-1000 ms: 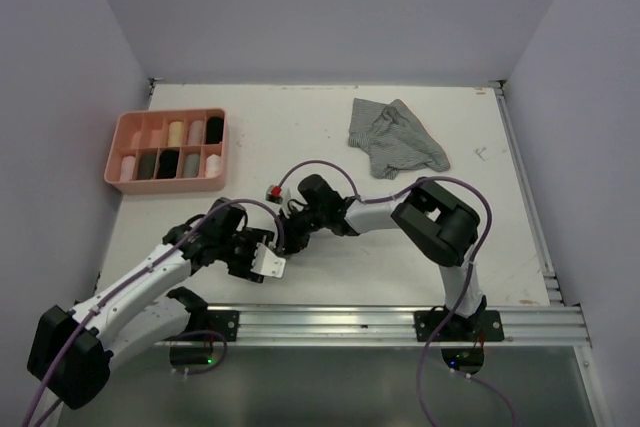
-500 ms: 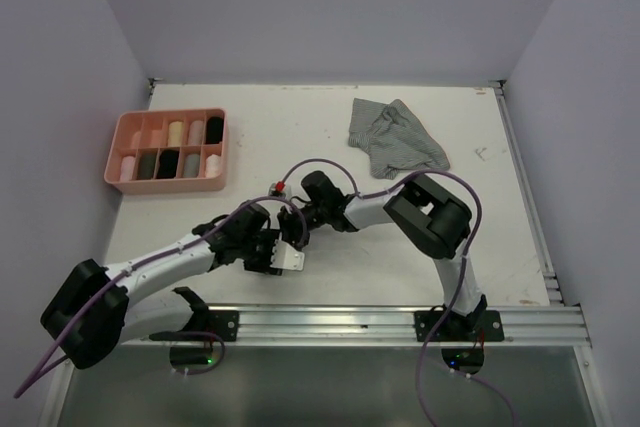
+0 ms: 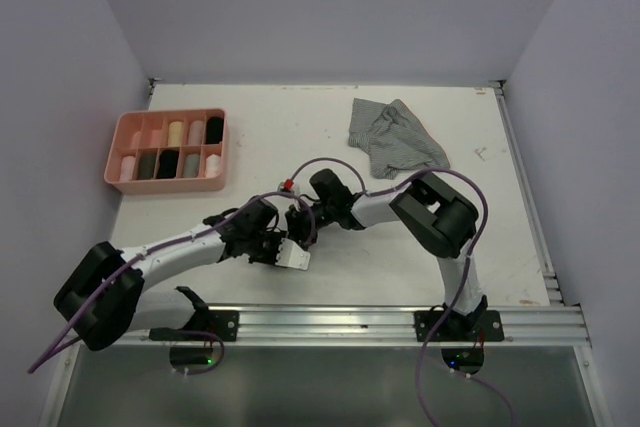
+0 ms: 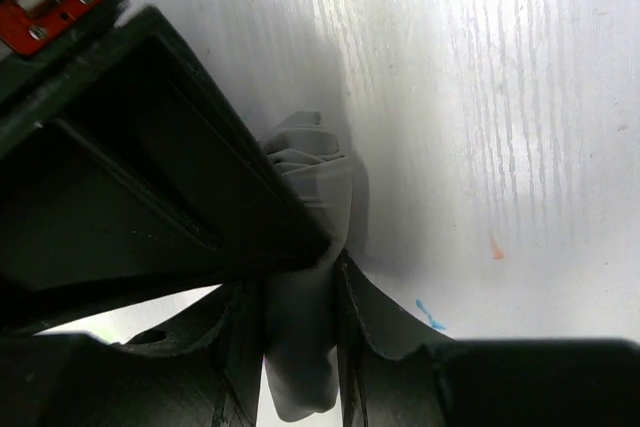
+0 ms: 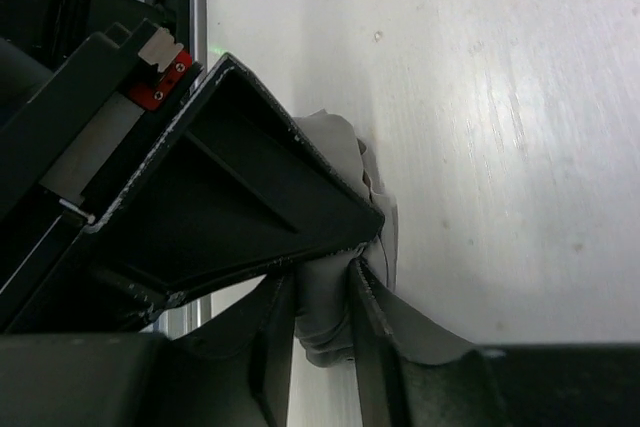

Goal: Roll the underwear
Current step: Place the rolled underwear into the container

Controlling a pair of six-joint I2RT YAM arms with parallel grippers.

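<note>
Left gripper (image 3: 283,247) and right gripper (image 3: 297,225) meet low over the table (image 3: 270,137). Striped underwear (image 3: 395,137) lies crumpled beyond them. A pink tray (image 3: 165,185) sits far left.

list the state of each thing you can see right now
grey underwear: bunched into a roll, pinched by both claws
striped underwear: crumpled, not rolled, lying loose away from both claws
pink tray: untouched, most slots filled
left claw: shut on the grey underwear
right claw: shut on the grey underwear
</note>
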